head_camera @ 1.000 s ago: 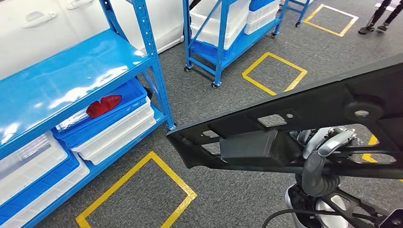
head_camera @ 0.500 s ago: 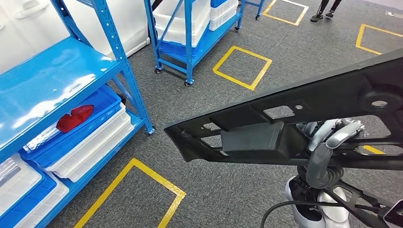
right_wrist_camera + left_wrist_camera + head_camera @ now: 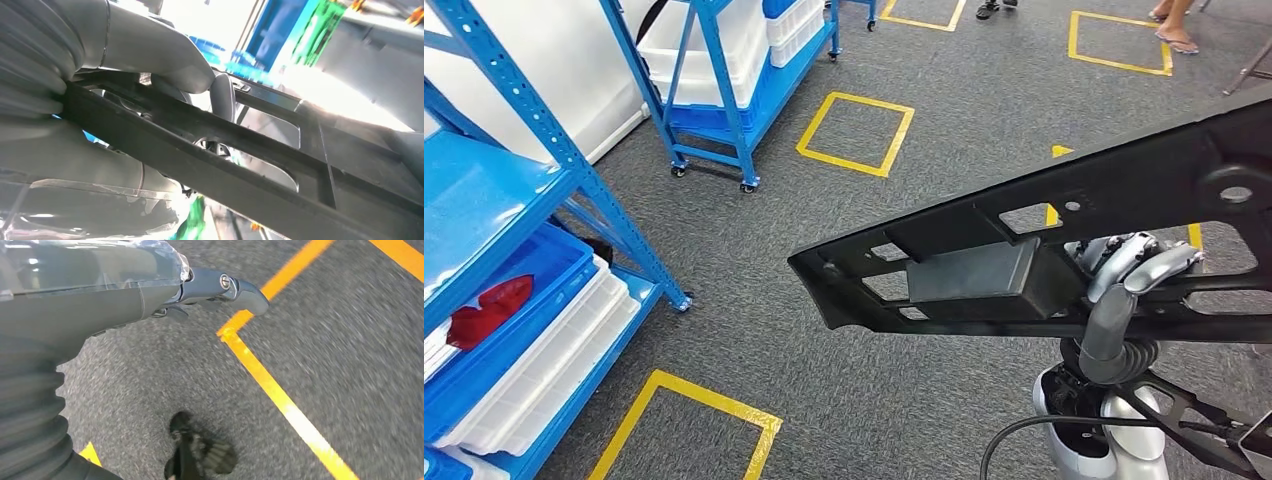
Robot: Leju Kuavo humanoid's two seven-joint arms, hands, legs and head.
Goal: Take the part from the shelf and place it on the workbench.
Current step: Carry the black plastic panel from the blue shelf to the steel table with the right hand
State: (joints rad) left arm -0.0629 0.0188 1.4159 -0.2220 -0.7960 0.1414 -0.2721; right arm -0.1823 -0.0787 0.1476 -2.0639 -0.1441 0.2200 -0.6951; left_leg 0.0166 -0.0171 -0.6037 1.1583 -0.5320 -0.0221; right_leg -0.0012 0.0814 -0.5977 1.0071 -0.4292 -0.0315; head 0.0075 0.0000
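Black plastic part [image 3: 1044, 265], long flat panel w/ cut-outs and a boxy block mid-way, is off the shelf and up in the air in front of my chest, well above the grey carpet floor [image 3: 844, 240]. My right hand [image 3: 1129, 275] grips it from below near the wide end; in the right wrist view my fingers [image 3: 222, 97] come through one of the openings and the thumb wraps the bar, so closed on the part [image 3: 250, 170]. Narrow tip pts toward the blue shelf rack [image 3: 534, 160], but well apart from it.

Left hand [image 3: 150, 290] hangs low over the floor by a yellow tape line [image 3: 280, 395]; holds nothing, fingers [image 3: 235, 287] stretched out fwd, not curled. Whether they're spread I can't tell.

Progress, my read: pick step done, part clear of the rack, carry in hand. Left to do: get to the workbench and set the part down. No workbench in sight from the head cam, so prob. a fair bit of walking/turning left. Roughly mid-task.

Other stuff: red item [image 3: 484, 305] in a blue bin [image 3: 524, 290] on the rack's lower level near its front edge, white bins [image 3: 544, 375] stacked under it; second blue cart [image 3: 724, 70] farther back; yellow floor squares [image 3: 856, 133]; people's feet [image 3: 1172, 32] at the far edge of the floor.
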